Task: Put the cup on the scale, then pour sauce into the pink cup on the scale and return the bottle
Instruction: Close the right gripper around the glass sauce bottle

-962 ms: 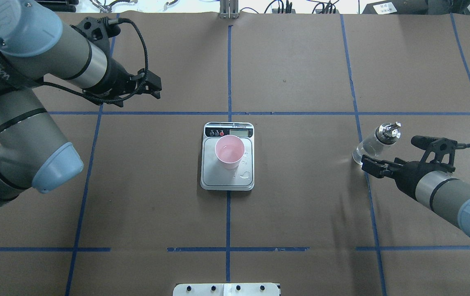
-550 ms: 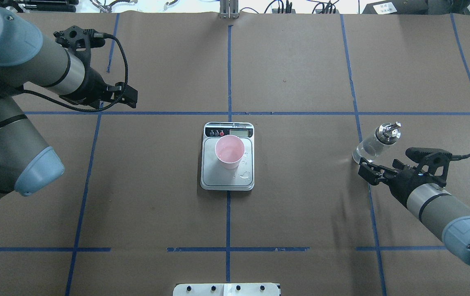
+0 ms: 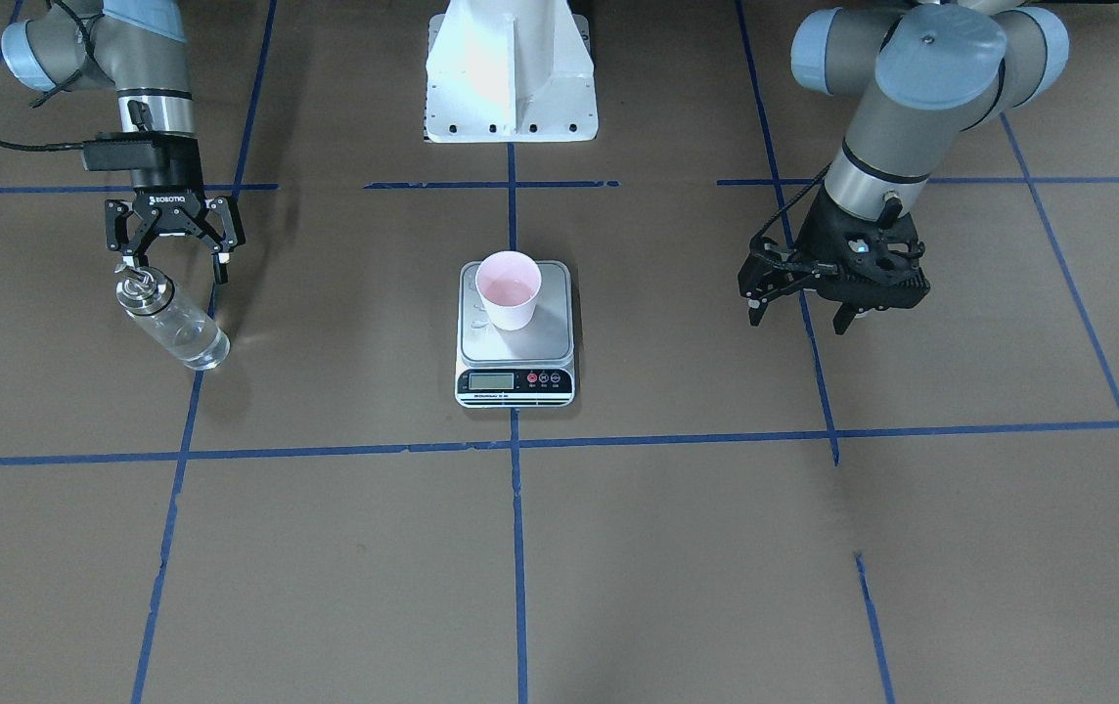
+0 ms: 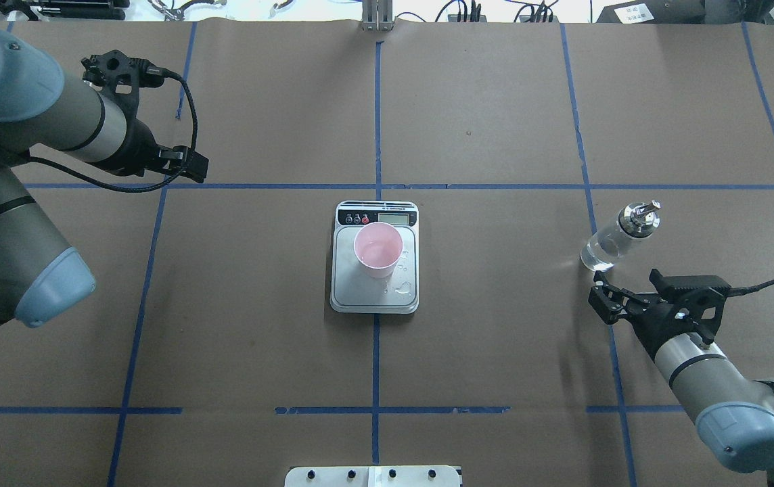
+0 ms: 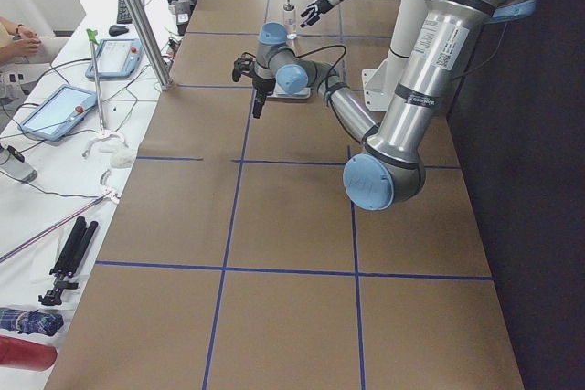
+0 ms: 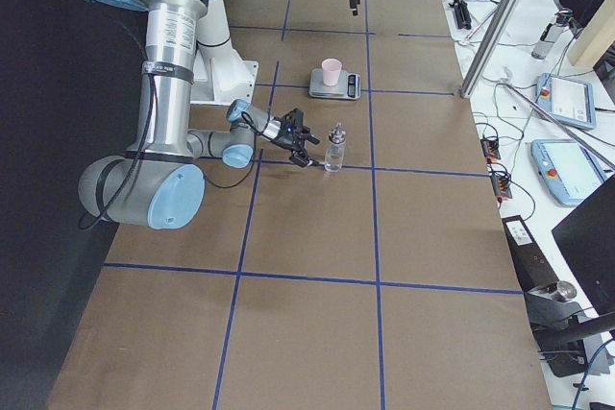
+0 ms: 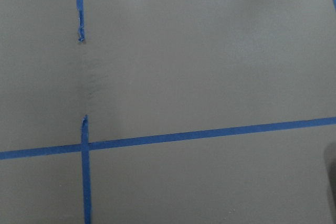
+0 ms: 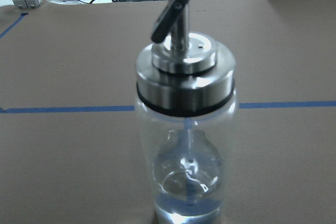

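The pink cup (image 4: pixel 377 250) stands upright on the scale (image 4: pixel 360 291) at the table's middle, and a little clear liquid shows inside the cup (image 3: pixel 509 290). A few droplets lie on the scale's plate. At the right, the glass bottle (image 4: pixel 613 240) stands upright on the table with sauce (image 8: pixel 186 203) at its bottom. My right gripper (image 4: pixel 600 301) is open, a short way in front of the bottle (image 3: pixel 173 323) and not touching it. Far from the scale at the rear left, my left gripper (image 4: pixel 194 166) hangs open and empty above the paper.
Brown paper with blue tape lines (image 4: pixel 377 135) covers the table. The white robot base (image 3: pixel 511 68) sits at the near centre edge. Tablets and cables (image 6: pixel 562 103) lie on the side bench beyond a metal post. A person's hands (image 5: pixel 18 38) rest there.
The right gripper has drawn back from the bottle toward the robot, leaving it standing. The left arm has pulled its gripper further left, away from the centre.
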`<control>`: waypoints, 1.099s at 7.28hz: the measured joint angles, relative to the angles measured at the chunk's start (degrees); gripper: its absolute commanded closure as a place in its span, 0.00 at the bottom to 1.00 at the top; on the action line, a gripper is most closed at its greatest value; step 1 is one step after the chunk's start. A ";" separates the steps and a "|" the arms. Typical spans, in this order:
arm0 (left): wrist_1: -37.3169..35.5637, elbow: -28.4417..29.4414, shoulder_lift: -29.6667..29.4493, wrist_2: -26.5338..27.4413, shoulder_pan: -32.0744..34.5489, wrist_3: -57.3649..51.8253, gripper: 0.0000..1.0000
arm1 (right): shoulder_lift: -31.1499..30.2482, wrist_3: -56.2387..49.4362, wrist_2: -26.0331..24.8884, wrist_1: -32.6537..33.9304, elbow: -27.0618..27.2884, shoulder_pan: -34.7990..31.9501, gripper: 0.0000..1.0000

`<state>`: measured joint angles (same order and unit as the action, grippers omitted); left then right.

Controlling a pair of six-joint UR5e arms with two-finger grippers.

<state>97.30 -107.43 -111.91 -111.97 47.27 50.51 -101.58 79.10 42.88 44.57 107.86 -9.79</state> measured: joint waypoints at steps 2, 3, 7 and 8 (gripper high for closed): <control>-0.01 0.31 0.09 0.10 -0.10 -0.37 0.00 | 1.95 0.00 -5.26 -0.92 -2.94 0.99 0.00; -0.01 0.34 0.11 0.23 -0.10 -0.40 0.00 | 2.97 0.02 -6.48 -2.47 -4.27 1.11 0.00; -0.06 -0.53 0.03 0.93 0.01 0.16 0.00 | 6.07 -0.13 -11.06 -5.61 -9.22 0.92 0.00; -0.08 -0.65 0.02 0.95 0.05 0.19 0.00 | 5.88 -0.11 -11.74 -5.69 -9.65 0.88 0.00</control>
<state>97.22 -108.08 -111.88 -111.02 47.32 50.70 -95.69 78.99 31.14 38.89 98.21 -8.92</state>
